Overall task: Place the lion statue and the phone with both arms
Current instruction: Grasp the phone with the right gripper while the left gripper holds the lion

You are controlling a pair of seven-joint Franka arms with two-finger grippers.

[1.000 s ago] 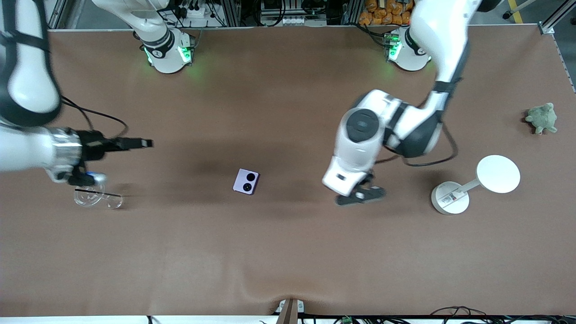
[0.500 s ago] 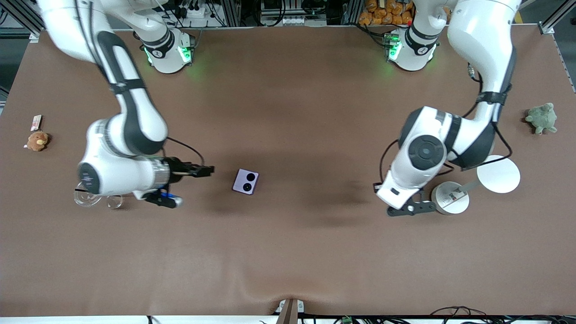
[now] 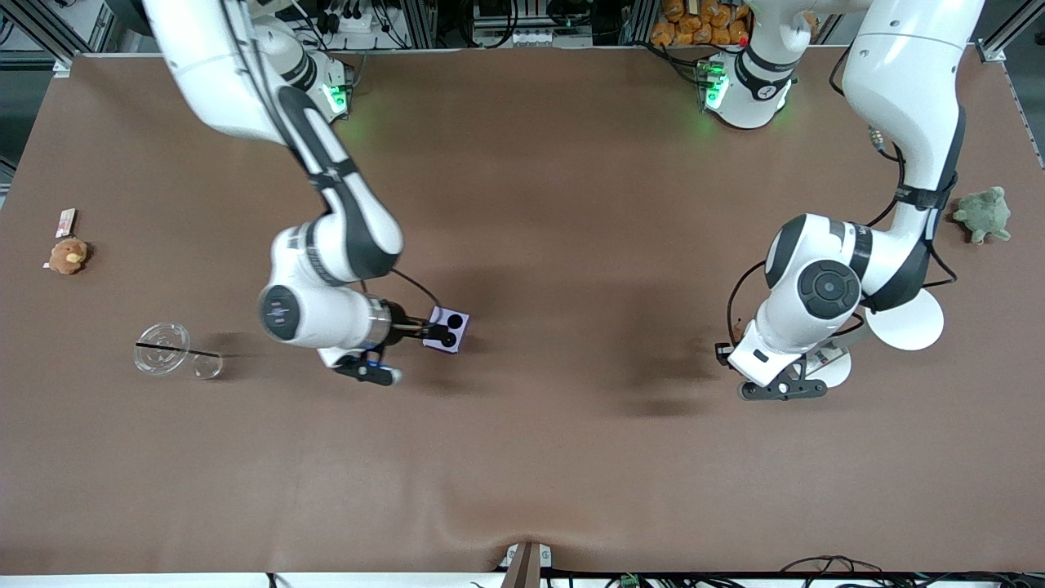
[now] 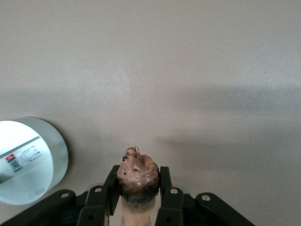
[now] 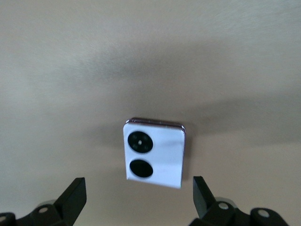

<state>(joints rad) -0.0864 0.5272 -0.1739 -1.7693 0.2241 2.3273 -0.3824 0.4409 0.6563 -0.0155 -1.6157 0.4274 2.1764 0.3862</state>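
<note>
The left gripper (image 4: 138, 200) grips the lion statue (image 4: 137, 175); the right gripper (image 5: 138, 200) hangs open above the phone (image 5: 154, 152) on the tabletop (image 3: 522, 457).

I see the phone (image 3: 447, 329) lying flat mid-table, my right gripper (image 5: 138, 200) spread over it. My left gripper (image 4: 139, 197) clamps the lion statue (image 4: 137, 176) above the table, beside the lamp's base (image 4: 28, 160). A plush turtle (image 3: 983, 214) sits at the left arm's end; a round plush (image 3: 68, 256) and glasses (image 3: 175, 351) at the right arm's end.
</note>
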